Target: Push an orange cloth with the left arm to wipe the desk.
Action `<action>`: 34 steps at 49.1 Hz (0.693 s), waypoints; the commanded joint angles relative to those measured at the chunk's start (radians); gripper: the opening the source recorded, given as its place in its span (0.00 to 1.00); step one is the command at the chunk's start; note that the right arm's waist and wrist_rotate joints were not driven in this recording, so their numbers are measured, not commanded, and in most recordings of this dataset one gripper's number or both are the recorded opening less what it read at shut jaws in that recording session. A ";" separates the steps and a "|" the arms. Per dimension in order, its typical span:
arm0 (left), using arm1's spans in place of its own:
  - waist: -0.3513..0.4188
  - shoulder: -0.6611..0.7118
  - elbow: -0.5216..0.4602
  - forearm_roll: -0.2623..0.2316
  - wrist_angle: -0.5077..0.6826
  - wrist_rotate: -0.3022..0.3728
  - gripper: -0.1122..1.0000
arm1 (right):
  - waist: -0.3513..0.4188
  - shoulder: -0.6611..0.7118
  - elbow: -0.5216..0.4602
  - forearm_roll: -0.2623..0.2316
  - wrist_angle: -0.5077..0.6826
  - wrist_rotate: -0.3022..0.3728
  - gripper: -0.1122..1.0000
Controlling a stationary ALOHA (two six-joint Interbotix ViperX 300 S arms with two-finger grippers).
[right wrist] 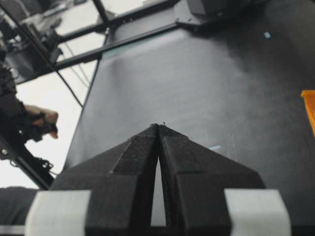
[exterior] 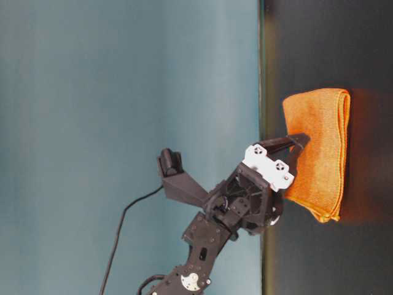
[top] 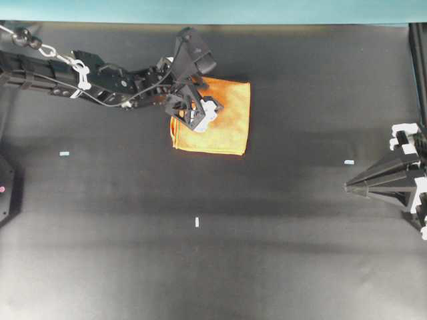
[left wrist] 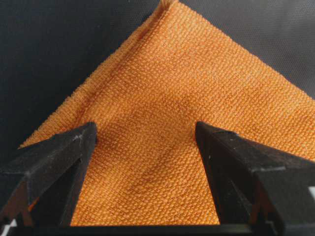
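The orange cloth [top: 223,123] lies folded and flat on the black desk [top: 200,273], at the back middle. My left arm reaches in from the left, and its gripper [top: 192,115] points down onto the cloth's left part. In the left wrist view the jaws stand wide apart, and both black fingertips [left wrist: 78,145] rest on the cloth [left wrist: 162,98] with nothing clamped between them. The table-level view shows the gripper [exterior: 298,144] touching the cloth [exterior: 322,123]. My right gripper [top: 350,188] is shut and empty at the right edge, far from the cloth; its tips [right wrist: 158,127] meet.
Small white tape marks sit on the desk at the left [top: 65,153], middle [top: 197,222] and right [top: 349,162]. A teal edge strip [top: 200,10] runs along the back. A black base [top: 5,190] stands at the left edge.
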 commanded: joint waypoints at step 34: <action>-0.224 -0.169 0.250 0.003 0.138 0.006 0.82 | -0.002 0.003 -0.005 0.002 -0.025 0.002 0.10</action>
